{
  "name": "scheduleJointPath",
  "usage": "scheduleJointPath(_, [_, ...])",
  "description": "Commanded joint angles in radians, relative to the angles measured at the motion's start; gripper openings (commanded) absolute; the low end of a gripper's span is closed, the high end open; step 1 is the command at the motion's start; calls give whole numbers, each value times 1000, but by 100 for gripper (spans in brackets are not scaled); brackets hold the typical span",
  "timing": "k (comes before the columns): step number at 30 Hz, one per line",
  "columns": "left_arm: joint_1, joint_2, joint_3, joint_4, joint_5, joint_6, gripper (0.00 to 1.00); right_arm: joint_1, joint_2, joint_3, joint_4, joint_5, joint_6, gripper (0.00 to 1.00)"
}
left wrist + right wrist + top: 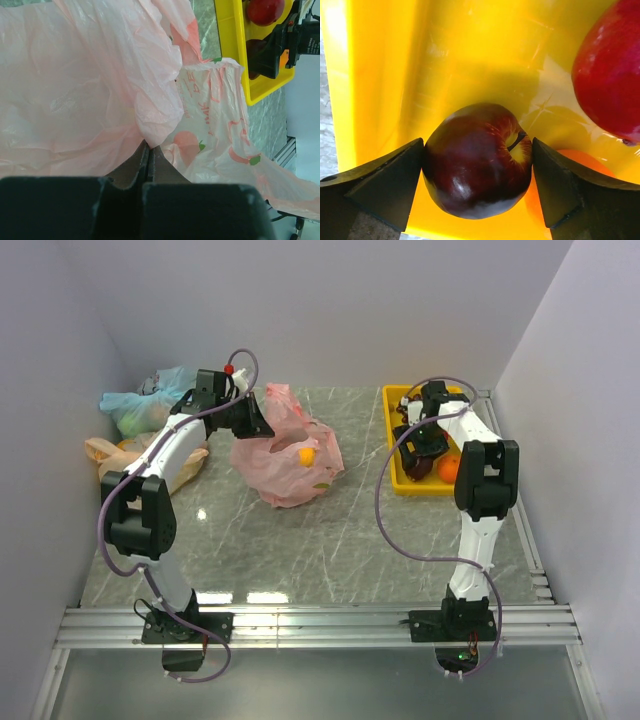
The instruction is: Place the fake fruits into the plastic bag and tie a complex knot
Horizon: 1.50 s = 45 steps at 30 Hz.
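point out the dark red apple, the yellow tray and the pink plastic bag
dark red apple [477, 165]: right wrist view, its front skin
yellow tray [231, 45]: left wrist view, side wall
pink plastic bag [275, 475]: top view, its body

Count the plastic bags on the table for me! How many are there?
3. A pink bag sits in the middle of the table. A blue-green tied bag lies in the far left corner. A peach-orange tied bag lies just nearer than that. More could hide behind them.
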Motion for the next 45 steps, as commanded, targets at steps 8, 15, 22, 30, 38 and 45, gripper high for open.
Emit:
scheduleJointPath(8, [1, -23, -4, 20, 33, 21, 0, 8, -124, 190, -82, -281, 51, 73])
scheduleJointPath(15, [1, -31, -13, 23, 51, 19, 0, 122, -136, 412, 28, -508, 195, 78])
scheduleJointPath(22, [8, -34, -5, 38, 63, -18, 0, 369, -123, 440, 163, -488, 183, 80])
scheduleJointPath(30, [28, -36, 12, 39, 91, -22, 0, 481, -130, 433, 117, -350, 85, 100])
scheduleJointPath(38, [39, -28, 6, 41, 100, -22, 0, 239, -219, 356, 60, -374, 165, 100])
scheduleJointPath(45, [44, -16, 18, 38, 96, -19, 0, -2, -164, 290, 16, -148, 172, 100])
